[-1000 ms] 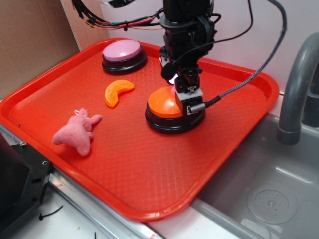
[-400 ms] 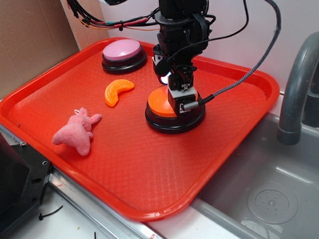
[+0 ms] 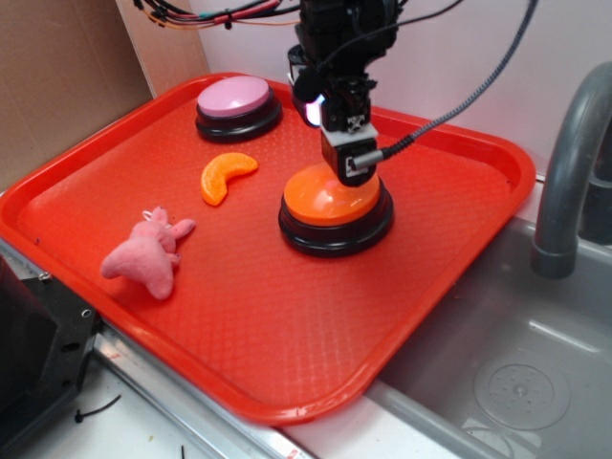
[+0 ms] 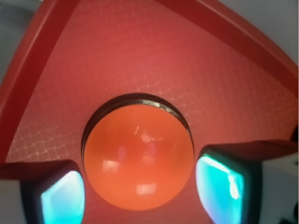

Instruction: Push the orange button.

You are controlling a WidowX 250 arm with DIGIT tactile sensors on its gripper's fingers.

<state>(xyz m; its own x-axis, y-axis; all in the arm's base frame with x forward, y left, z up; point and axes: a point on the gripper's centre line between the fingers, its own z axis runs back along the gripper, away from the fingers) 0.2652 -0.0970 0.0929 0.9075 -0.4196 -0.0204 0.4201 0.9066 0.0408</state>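
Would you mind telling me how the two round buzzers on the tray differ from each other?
The orange button has a glossy orange dome; the pink buzzer has a flatter lilac-pink top. The orange button looks somewhat bigger. It sits mid-tray directly under the end effector, while the pink buzzer stands alone at the tray's far corner. Both are round with black bases.

No legible text, labels or nos. anywhere.

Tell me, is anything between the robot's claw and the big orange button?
No. In the wrist view the orange button sits in the gap between the gripper fingers, nothing in between.
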